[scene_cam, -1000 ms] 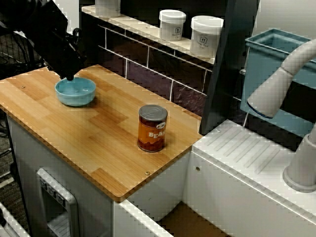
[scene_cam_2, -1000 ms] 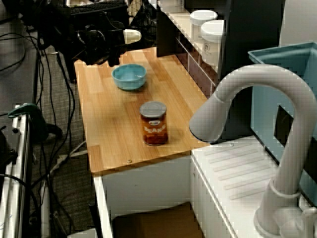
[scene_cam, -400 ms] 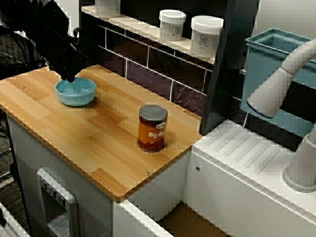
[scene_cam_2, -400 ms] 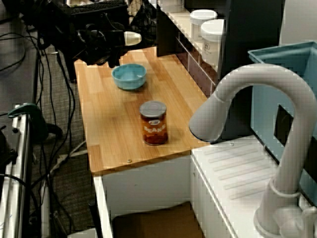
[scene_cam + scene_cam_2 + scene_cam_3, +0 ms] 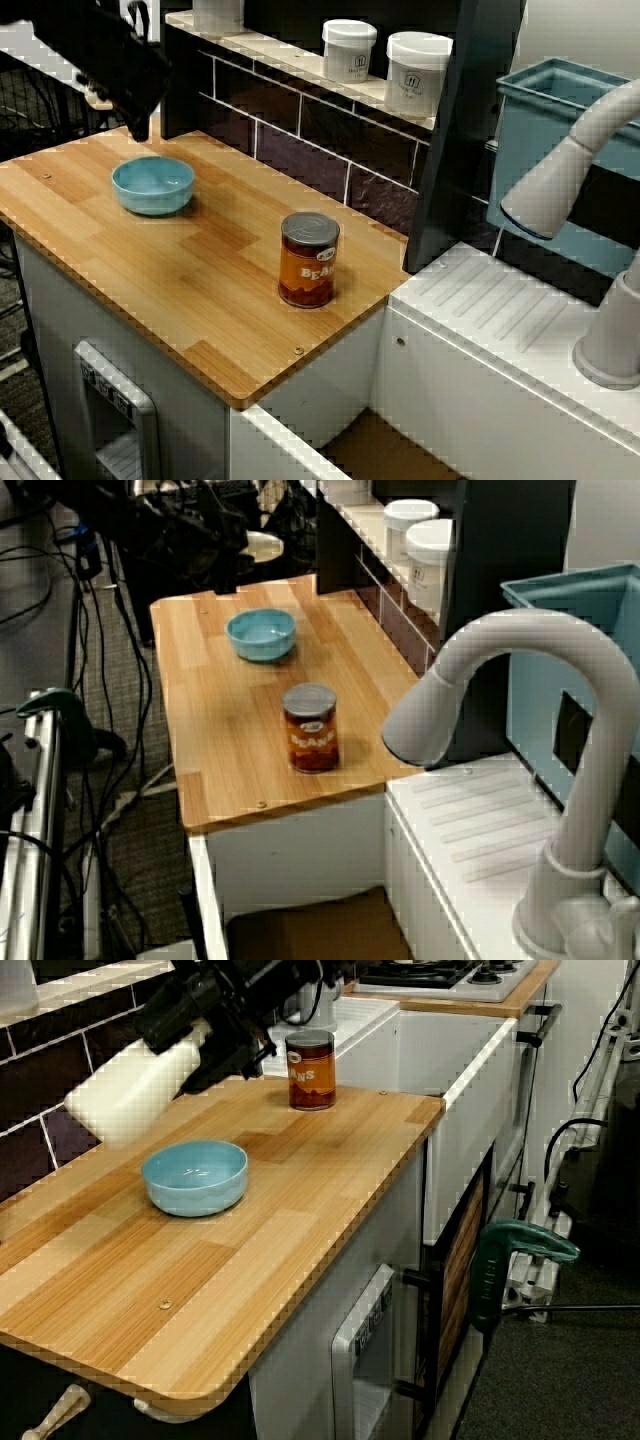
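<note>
A light blue bowl (image 5: 152, 185) (image 5: 261, 634) (image 5: 195, 1175) sits empty on the wooden counter (image 5: 200, 290) near its left end. My black gripper (image 5: 138, 128) (image 5: 200, 1078) hangs above and just behind the bowl, apart from it. Its jaws stand about half open. A cream-coloured piece (image 5: 130, 1090) (image 5: 262, 546) sticks out beside the arm's end. An orange tin of beans (image 5: 309, 259) (image 5: 310, 728) (image 5: 311, 1070) stands upright near the counter's sink end, well away from the gripper.
Two white lidded jars (image 5: 350, 50) (image 5: 417, 72) stand on the tiled ledge behind the counter. A dark upright post (image 5: 455, 130), a teal bin (image 5: 560, 110), a white faucet (image 5: 570, 170) and the white drainboard (image 5: 500, 320) lie to the right. Cables (image 5: 60, 610) hang beyond the left end.
The gripper was above the bowl's back rim; it has since stayed about where it was. Bowl and tin have not moved.
</note>
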You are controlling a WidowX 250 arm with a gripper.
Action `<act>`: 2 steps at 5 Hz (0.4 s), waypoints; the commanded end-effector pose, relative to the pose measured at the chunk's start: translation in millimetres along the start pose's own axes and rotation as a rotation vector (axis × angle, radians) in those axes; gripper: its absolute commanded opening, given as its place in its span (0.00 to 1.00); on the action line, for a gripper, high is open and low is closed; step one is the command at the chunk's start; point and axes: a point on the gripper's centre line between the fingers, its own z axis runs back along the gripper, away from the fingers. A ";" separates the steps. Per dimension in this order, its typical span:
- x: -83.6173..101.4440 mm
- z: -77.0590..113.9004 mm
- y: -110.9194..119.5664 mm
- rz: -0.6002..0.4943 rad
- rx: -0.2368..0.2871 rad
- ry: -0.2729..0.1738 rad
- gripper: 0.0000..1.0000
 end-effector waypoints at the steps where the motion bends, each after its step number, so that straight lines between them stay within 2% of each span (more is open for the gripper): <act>1: 10.5 18.4 27.9 0.047 -0.100 -0.027 0.00; 2: 12.6 24.9 34.8 0.053 -0.185 -0.034 0.00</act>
